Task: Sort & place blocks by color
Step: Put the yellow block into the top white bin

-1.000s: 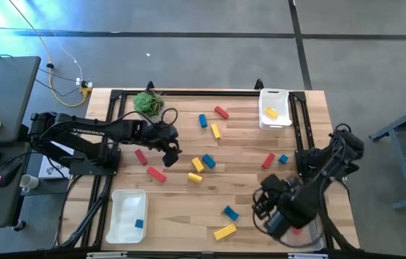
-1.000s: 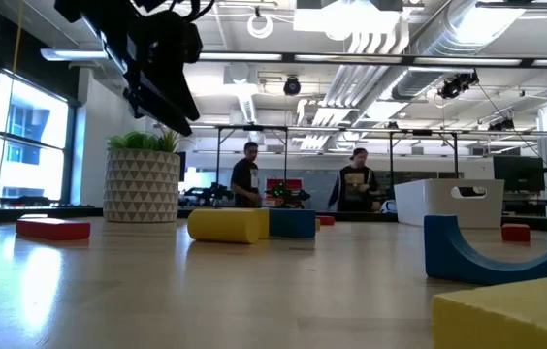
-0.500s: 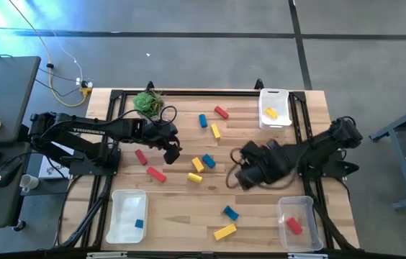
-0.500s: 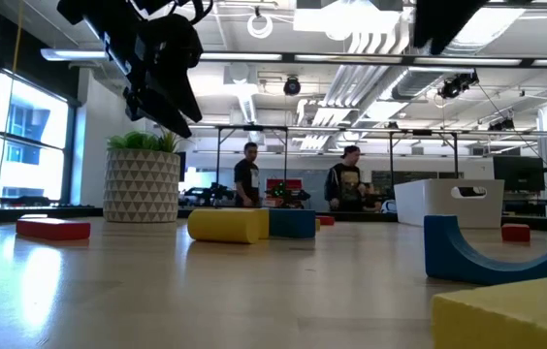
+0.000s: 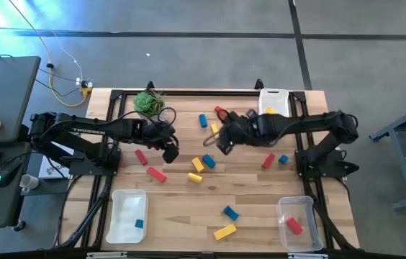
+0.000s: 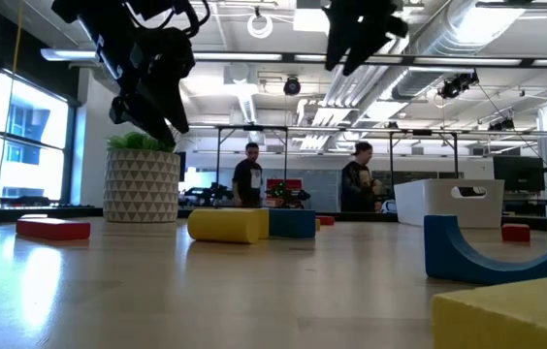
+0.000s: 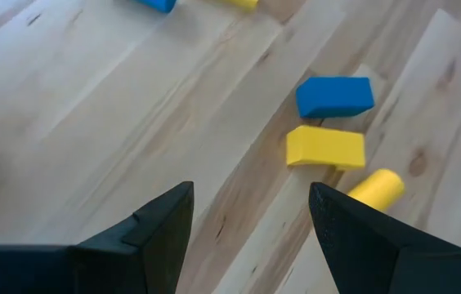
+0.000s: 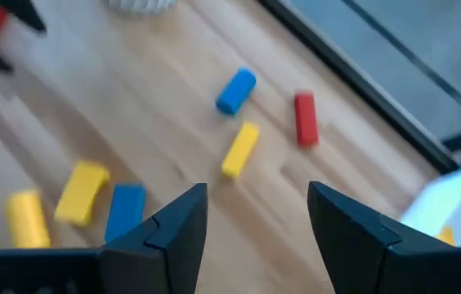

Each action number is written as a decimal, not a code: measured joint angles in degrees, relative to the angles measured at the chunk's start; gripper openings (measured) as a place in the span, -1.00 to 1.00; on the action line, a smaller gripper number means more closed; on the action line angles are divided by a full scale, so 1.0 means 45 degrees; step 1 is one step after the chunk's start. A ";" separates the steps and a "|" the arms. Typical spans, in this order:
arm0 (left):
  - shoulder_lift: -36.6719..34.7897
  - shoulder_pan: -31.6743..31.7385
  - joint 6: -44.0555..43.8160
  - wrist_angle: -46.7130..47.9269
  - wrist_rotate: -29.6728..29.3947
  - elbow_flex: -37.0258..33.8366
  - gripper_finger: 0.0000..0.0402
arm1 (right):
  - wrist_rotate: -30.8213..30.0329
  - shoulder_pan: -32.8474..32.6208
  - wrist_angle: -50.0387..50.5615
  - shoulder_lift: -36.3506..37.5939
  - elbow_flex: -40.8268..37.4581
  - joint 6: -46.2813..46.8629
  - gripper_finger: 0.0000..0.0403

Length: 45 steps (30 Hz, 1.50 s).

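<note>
Wooden table (image 5: pixel 181 208), grey floor around it; low view shows an open office behind with 2 people standing far back.

Left gripper (image 5: pixel 172 150) hangs above the table at 9 o'clock of centre, fingers spread wide, holding nothing. Its wrist view looks down on a blue block (image 7: pixel 334 95), a yellow block (image 7: pixel 325 148) just beside it, and a yellow cylinder (image 7: pixel 375 189) near those.

Right gripper (image 5: pixel 221 139) is reached across to roughly 12 o'clock of centre, fingers apart, empty, off the surface. Its wrist view shows a blue cylinder (image 8: pixel 235 90), a yellow bar (image 8: pixel 239 149) and a red bar (image 8: pixel 305 118) below it.

Other blocks loose: 2 red bars (image 5: pixel 155 173) at 8 o'clock, a blue arch (image 5: pixel 230 212) and yellow bar (image 5: pixel 224 232) at 5 o'clock.

White tray (image 5: pixel 120 223) at 7 o'clock holds 1 blue block. White tray (image 5: pixel 282 121) at 1 o'clock holds 1 yellow. Clear tray (image 5: pixel 283 212) at 4 o'clock holds 1 red. Potted plant (image 5: pixel 146 102) at 11 o'clock.
</note>
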<state>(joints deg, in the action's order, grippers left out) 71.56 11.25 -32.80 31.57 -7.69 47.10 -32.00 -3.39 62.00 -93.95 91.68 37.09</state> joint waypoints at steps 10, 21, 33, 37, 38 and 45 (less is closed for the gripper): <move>0.0002 0.0000 -0.1673 0.0375 -0.0200 0.0001 0.15 | 0.0138 0.2214 -0.2371 -0.0111 0.0000 -0.1256 -0.02; 0.0000 -0.0005 -0.3689 0.1716 -0.1140 -0.0003 0.15 | 0.2385 0.3777 -0.2536 -0.2170 -0.0009 -0.2250 -0.02; 0.0002 -0.0005 -0.3284 0.2080 -0.1779 -0.0003 0.15 | 0.4815 0.4058 -0.2855 -0.4723 -0.0010 -0.2110 -0.02; 0.0002 -0.0005 -0.3010 0.2075 -0.1820 -0.0001 0.15 | 0.4951 0.4101 -0.2946 -0.5222 -0.0010 -0.1745 -0.02; 0.0002 -0.0005 -0.3001 0.2080 -0.1822 -0.0003 0.15 | 0.5009 0.4120 -0.2967 -0.5325 -0.0010 -0.1650 -0.02; 0.0002 -0.0005 -0.3001 0.2075 -0.1820 -0.0003 0.15 | 0.5424 0.4193 -0.3549 -0.5908 -0.0010 -0.1556 -0.02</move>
<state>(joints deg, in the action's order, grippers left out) 71.57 11.22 -46.30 40.91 -15.88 47.09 -7.59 15.48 46.03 -120.54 91.64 30.09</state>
